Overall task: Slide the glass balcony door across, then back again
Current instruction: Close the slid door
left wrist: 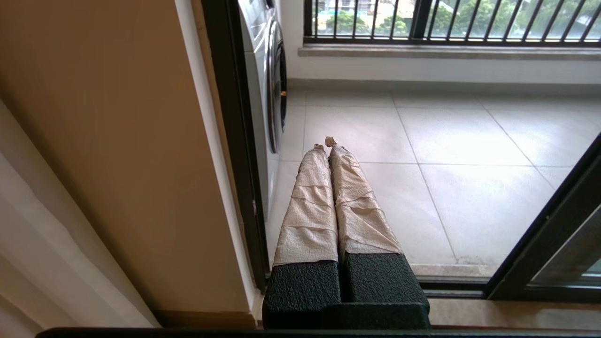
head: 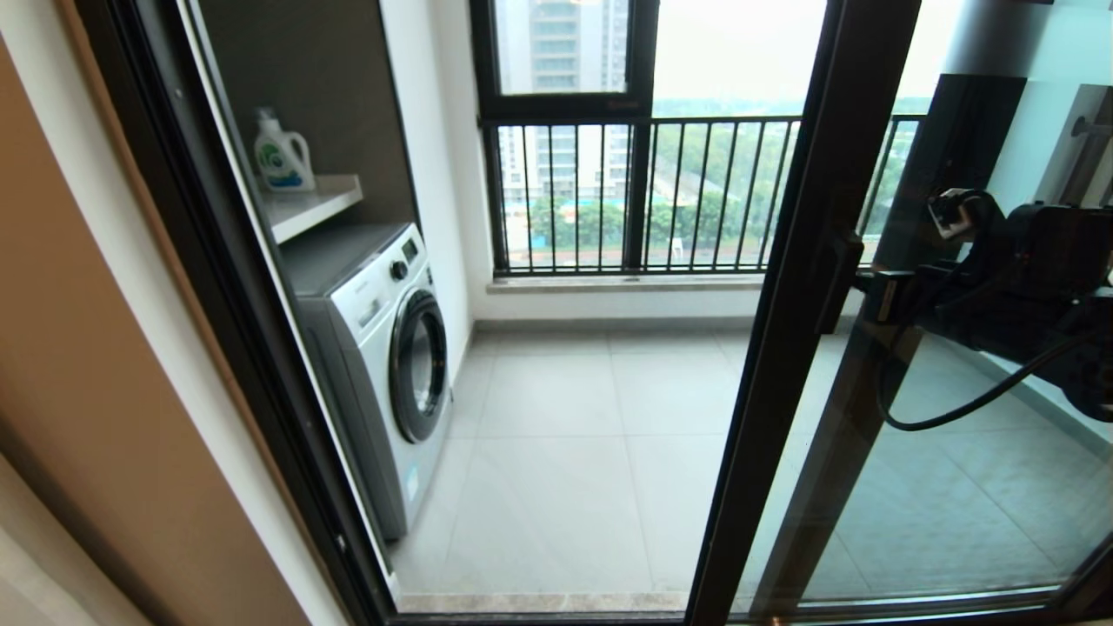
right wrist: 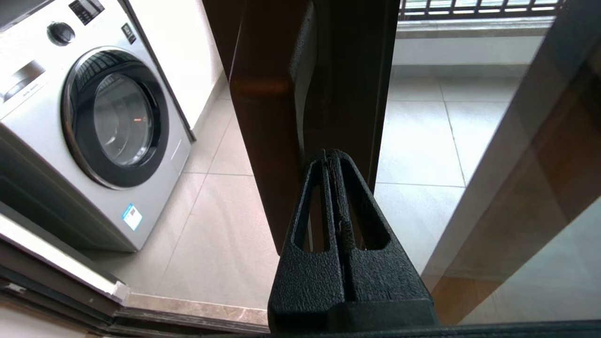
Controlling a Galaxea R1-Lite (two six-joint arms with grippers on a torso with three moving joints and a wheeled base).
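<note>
The glass balcony door [head: 804, 261] stands partly slid aside, and its dark brown edge frame runs slanting down the right half of the head view. The dark bar handle [head: 839, 283] sits on that edge. My right gripper [head: 872, 294] is shut with nothing between its fingers, and its tips press against the frame beside the handle. In the right wrist view, the right gripper [right wrist: 331, 156] meets the door frame [right wrist: 350, 70], with the handle [right wrist: 263, 141] just beside it. My left gripper [left wrist: 327, 143] is shut and empty, with paper-taped fingers, low by the left jamb; the door's bottom corner [left wrist: 549, 234] is at its side.
Through the opening stand a white washing machine [head: 383, 348], a shelf with a detergent bottle [head: 283, 156], grey floor tiles and the window with black railing bars [head: 643, 191]. The dark left jamb [head: 217, 261] and a tan wall bound the opening. The floor track [head: 539, 602] runs along the bottom.
</note>
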